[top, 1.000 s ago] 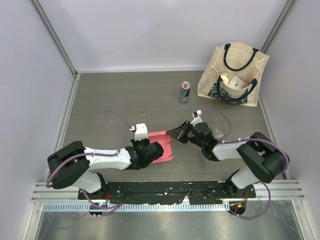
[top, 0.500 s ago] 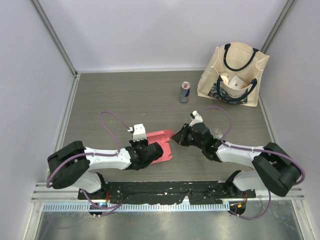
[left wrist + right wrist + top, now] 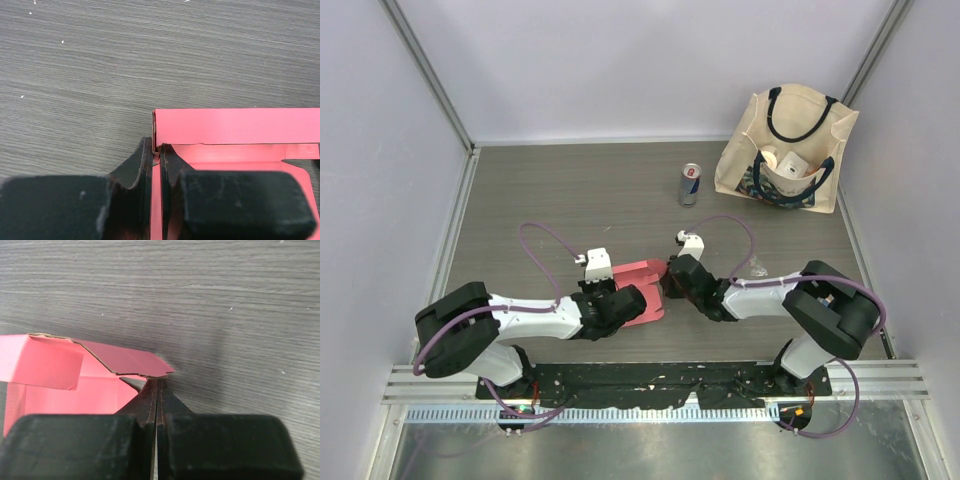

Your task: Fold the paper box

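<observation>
Right gripper [image 3: 157, 383] reached paper box [image 3: 46, 361]; wrist view: jaws closed.

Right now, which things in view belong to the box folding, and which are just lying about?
In the job: pink paper box; left tool, pinching its wall; right tool, shut at its flap.
Lying about: can; tote bag; white box inside the bag.

Pink-red paper box [image 3: 638, 275], grey woodgrain table [image 3: 570, 190]
</observation>
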`<state>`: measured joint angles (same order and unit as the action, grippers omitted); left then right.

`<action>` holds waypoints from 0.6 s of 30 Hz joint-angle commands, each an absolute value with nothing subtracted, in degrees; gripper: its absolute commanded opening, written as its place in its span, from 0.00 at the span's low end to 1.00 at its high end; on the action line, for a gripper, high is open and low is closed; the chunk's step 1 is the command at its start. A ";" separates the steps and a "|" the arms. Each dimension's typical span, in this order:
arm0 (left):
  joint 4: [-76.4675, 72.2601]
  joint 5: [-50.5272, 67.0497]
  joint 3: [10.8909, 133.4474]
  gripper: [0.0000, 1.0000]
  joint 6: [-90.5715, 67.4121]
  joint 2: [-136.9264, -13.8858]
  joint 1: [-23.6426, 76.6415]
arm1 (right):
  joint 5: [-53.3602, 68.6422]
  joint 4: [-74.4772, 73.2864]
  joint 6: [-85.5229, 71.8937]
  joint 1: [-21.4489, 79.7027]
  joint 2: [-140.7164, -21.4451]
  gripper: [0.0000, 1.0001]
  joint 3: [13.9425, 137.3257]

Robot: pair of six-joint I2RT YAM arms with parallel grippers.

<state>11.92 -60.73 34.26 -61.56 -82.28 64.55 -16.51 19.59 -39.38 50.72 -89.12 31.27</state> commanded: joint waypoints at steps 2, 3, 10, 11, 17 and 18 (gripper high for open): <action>11.51 -64.60 35.33 0.00 -62.93 -82.35 64.86 | -23.82 20.03 -39.29 51.42 -91.49 0.02 32.96; 11.51 -64.60 35.16 0.00 -62.84 -82.35 64.86 | -23.82 20.56 -39.55 51.42 -91.84 0.01 33.13; 11.25 -64.60 35.15 0.00 -62.67 -82.18 64.86 | -18.99 27.06 -39.64 52.82 -91.85 0.01 32.96; 11.16 -64.60 35.07 0.00 -62.67 -82.18 64.86 | -19.16 27.59 -39.64 53.87 -90.71 0.01 32.78; 10.99 -64.51 34.98 0.00 -62.75 -82.26 64.86 | -18.99 31.29 -39.20 55.90 -91.58 0.01 33.57; 10.90 -64.42 35.07 0.00 -62.75 -82.35 64.86 | -18.90 31.03 -39.63 55.99 -93.24 0.01 34.10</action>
